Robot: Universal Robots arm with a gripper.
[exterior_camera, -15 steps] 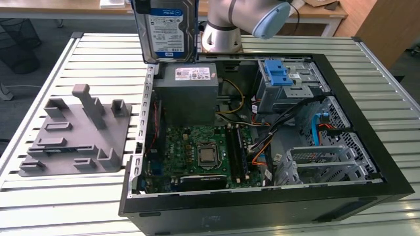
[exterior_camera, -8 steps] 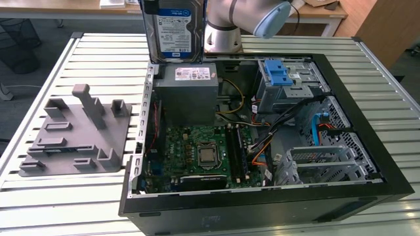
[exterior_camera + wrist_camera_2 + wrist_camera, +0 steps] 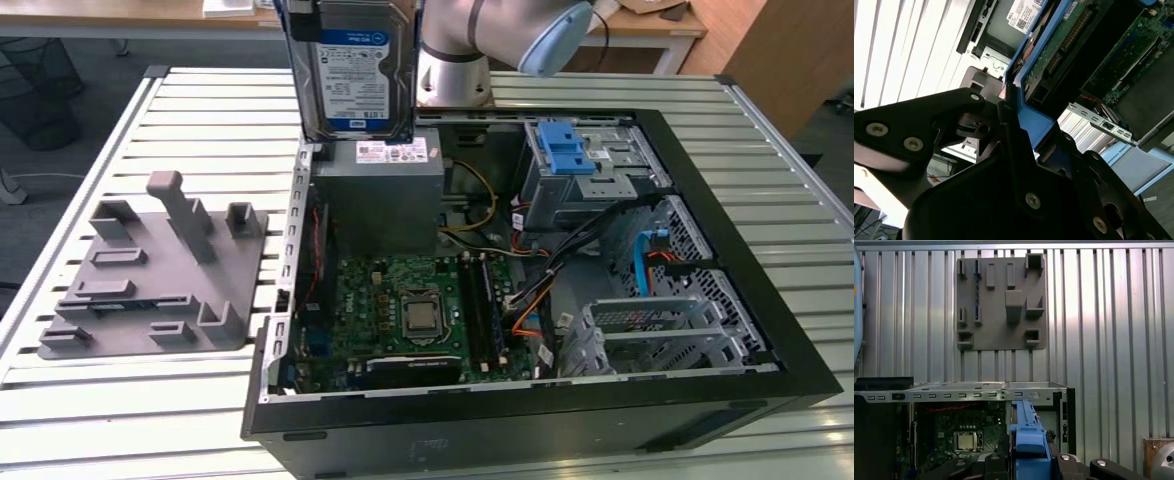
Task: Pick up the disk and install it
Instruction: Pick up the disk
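Exterior view: disk [image 3: 354, 75], top beyond frame.

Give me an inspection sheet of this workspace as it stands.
Surface: slatted metal table carrying an open computer case, with a grey fixture plate at the exterior view's left.
Job's things: disk held upright in the air over the case, not installed.
Clutter: nothing seen.
Grippers: end effector shut on the disk's blue side rail.
Cables: loose wires inside the case beside the motherboard.
Surroundings: wooden desk behind the table.
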